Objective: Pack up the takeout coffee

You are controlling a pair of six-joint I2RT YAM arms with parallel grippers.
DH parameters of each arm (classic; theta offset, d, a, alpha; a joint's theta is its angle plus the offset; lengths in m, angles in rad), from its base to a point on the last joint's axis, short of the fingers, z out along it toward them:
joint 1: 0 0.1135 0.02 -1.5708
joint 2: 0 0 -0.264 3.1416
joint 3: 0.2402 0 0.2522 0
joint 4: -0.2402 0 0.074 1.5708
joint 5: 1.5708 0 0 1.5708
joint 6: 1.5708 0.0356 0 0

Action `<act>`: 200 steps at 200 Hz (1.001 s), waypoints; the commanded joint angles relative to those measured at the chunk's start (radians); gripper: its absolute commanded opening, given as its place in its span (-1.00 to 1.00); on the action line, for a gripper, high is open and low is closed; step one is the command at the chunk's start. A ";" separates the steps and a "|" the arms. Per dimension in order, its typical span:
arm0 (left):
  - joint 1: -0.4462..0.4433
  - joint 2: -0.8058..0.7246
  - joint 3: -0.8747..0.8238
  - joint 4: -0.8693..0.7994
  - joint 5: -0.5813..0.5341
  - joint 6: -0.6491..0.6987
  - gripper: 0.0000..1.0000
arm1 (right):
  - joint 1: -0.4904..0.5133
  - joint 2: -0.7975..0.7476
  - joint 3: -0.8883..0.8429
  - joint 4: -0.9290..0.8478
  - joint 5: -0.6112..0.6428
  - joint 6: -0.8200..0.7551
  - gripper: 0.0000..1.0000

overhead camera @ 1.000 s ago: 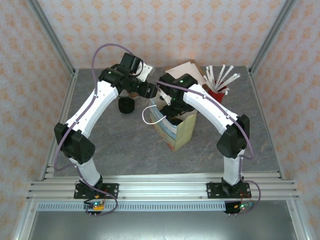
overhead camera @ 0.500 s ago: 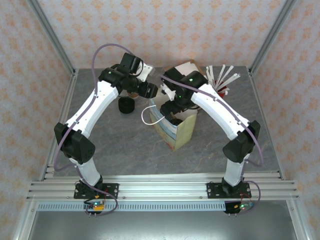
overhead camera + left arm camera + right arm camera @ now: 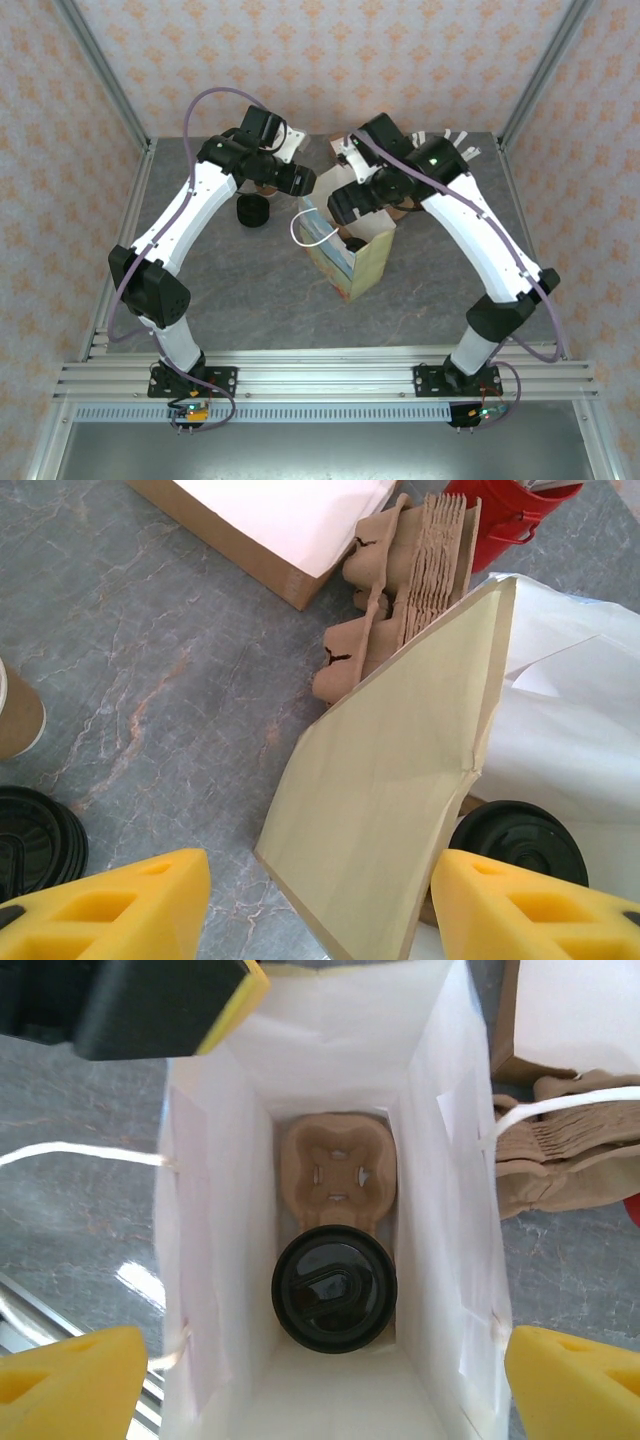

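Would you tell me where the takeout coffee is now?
In the right wrist view, the takeout coffee sits inside the open paper bag, in one slot of the cardboard carrier at its bottom.

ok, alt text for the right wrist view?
Looking straight down into an open white paper bag: the takeout coffee, black lid up, stands at the bottom beside the empty slot of a brown pulp carrier. The right gripper has its yellow fingers wide apart at the frame's lower corners.
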 commanded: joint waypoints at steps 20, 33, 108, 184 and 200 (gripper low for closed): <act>-0.004 -0.024 0.021 0.044 0.038 -0.043 0.29 | -0.049 -0.152 -0.057 0.098 0.083 0.049 0.86; -0.004 -0.025 0.035 0.064 0.045 -0.064 0.34 | -0.082 -0.203 -0.112 0.151 0.110 0.064 0.86; -0.005 -0.006 0.142 0.130 -0.011 -0.158 0.56 | -0.320 -0.359 -0.379 0.362 0.141 0.131 0.88; -0.006 -0.230 -0.082 0.356 -0.098 -0.371 0.57 | -0.648 -0.204 -0.488 0.485 0.194 0.186 0.63; -0.007 -0.290 -0.157 0.387 -0.102 -0.391 0.56 | -0.684 -0.137 -0.471 0.495 0.138 0.192 0.49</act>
